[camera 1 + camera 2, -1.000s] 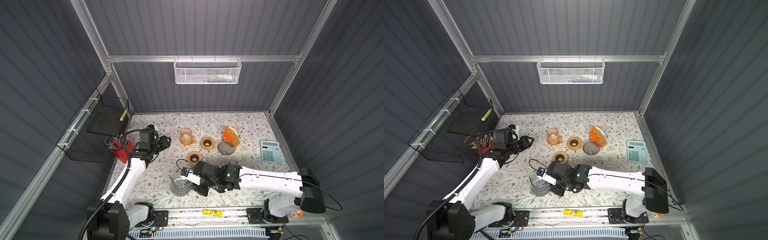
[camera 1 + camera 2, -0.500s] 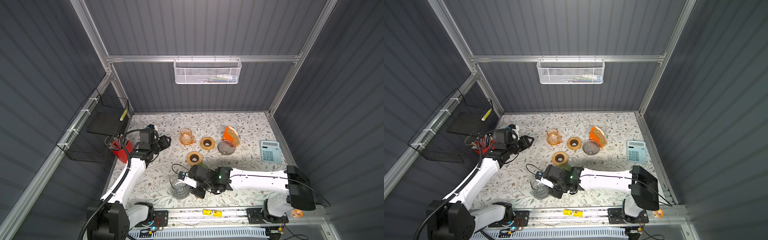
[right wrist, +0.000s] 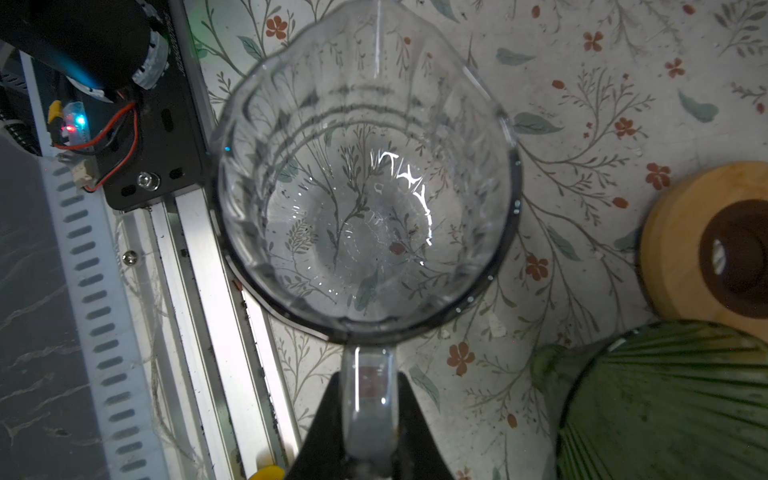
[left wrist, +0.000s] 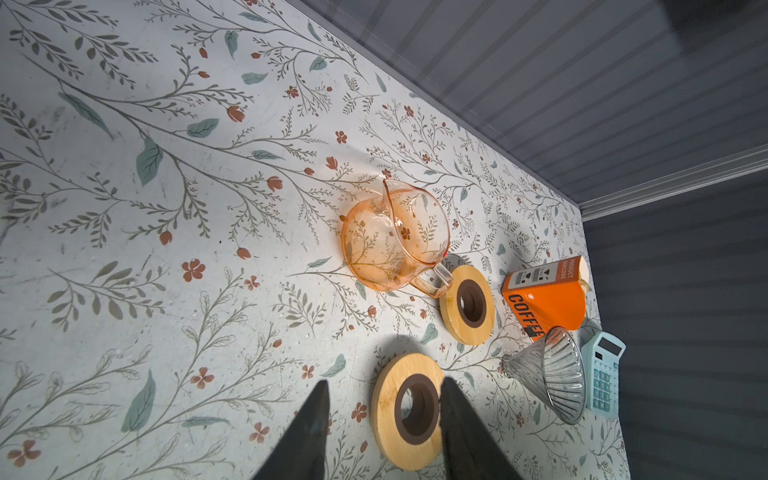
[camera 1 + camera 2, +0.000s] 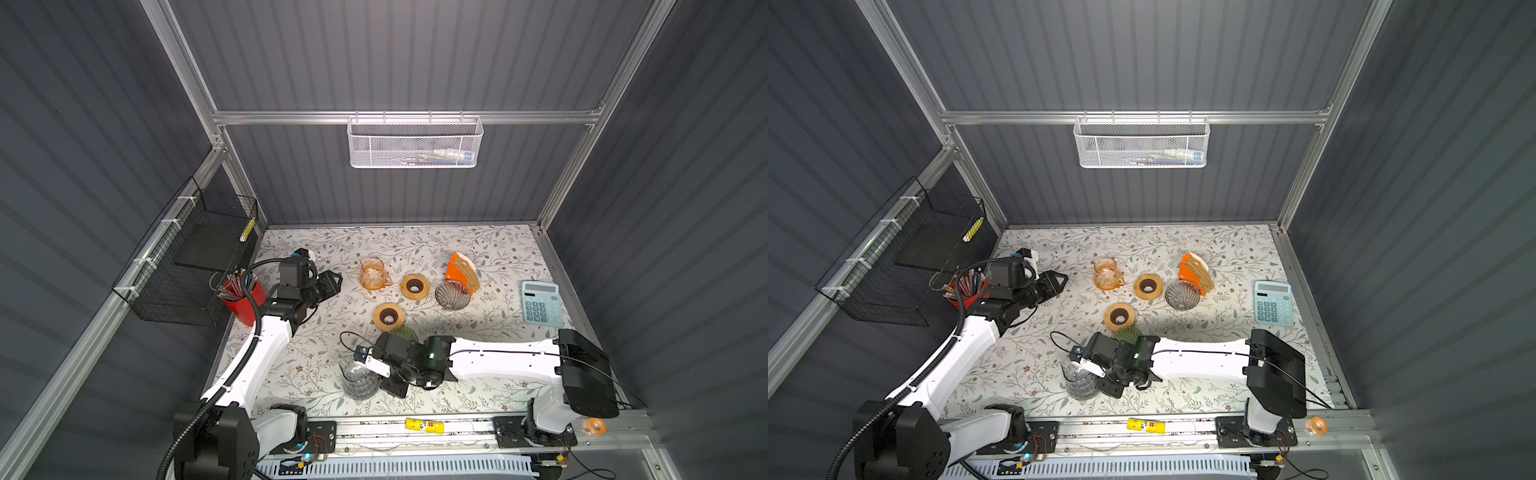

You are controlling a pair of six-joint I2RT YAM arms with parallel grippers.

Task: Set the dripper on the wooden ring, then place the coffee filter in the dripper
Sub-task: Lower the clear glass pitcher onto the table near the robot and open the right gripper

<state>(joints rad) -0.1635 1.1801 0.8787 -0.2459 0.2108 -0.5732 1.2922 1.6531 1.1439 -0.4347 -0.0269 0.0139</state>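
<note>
Coffee filter (image 5: 466, 269): thin tan paper, so judged featherlight, limp, easily creased or torn, and prone to coming out several sheets at a time. Stands with its fellows as a fanned stack in the orange filter pack (image 5: 452, 273), at the far right of the floral table (image 5: 490, 249), curved edges uppermost and exposed. Looks pale brown, cone-folded, pressed close to its neighbours; single sheets too fine to separate in a top view. Best taken by the exposed upper edge of the outermost sheet, pinched lightly, then drawn up and away from the pack. Hard squeeze or sideways drag likely to crumple the paper or topple the pack.

Grey ribbed glass dripper (image 5: 452, 294) just on the near side of the pack, mouth upward, touching it or nearly so. Green ribbed dripper (image 5: 404, 332) nearer the middle, half hidden behind the right arm (image 5: 498, 359). Choice between the two not settled by these views.

Left gripper (image 5: 331, 282) at the far left, above the table, jaws apart with nothing between them, well apart from the pack. Right gripper (image 3: 369, 415) at the near middle, clamped on the handle of the clear glass pitcher (image 3: 365, 174), close by the front rail (image 5: 457, 428); resting on the table or just off it, not clear. Filter judged untouched, with neither pincer near it.
</note>
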